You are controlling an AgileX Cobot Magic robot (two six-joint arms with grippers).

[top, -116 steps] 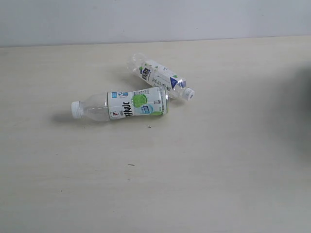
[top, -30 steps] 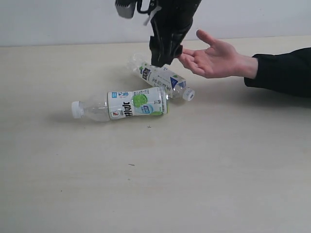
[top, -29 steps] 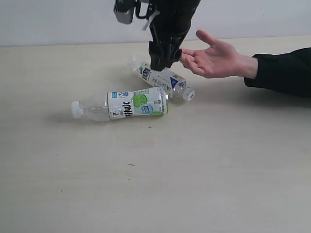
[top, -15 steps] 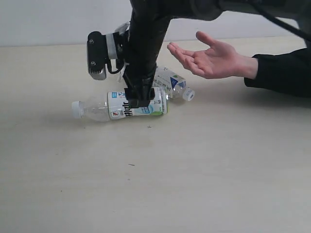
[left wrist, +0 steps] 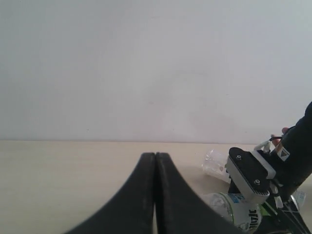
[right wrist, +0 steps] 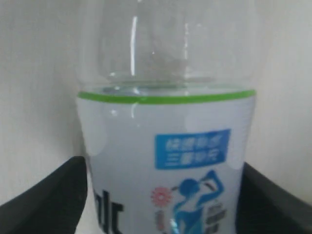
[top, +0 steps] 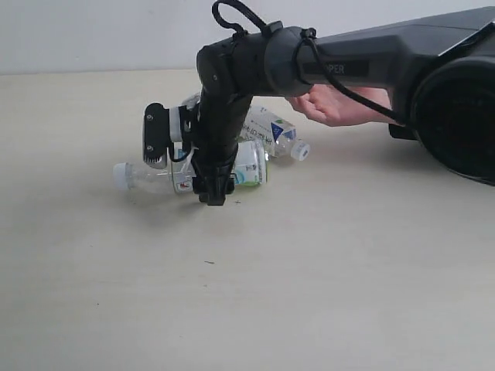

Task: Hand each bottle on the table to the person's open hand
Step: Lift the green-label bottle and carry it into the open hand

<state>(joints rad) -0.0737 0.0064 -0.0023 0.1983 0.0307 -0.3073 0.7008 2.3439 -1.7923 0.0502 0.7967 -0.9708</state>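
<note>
**Right gripper straddles the green-labelled bottle; left gripper closed and empty**

The person's open hand (top: 340,104) is held out over the far side of the table (top: 348,255), partly hidden behind the right arm (top: 356,58). The green-labelled bottle (top: 249,165) lies on its side on the table, well apart from that hand, nearer the camera and further along the table. Its long axis runs almost straight across the exterior view. Its white cap (top: 120,175) points away from the hand and its base end is the one nearer the hand.

The right gripper (top: 214,192) has reached past the hand and stands down over this bottle's label. In the right wrist view one black finger (right wrist: 44,195) sits at each side of the label, across the bottle's short axis. The jaws are spread as wide as the bottle. Whether they squeeze it or only flank it cannot be told.

The white-blue bottle (top: 272,130) lies on its side between the hand and the green-labelled bottle. It lies diagonally, and its cap (top: 300,149) points to the hand's side and toward the camera.

The left gripper (left wrist: 155,195) has its fingers pressed together, with nothing between them.
</note>
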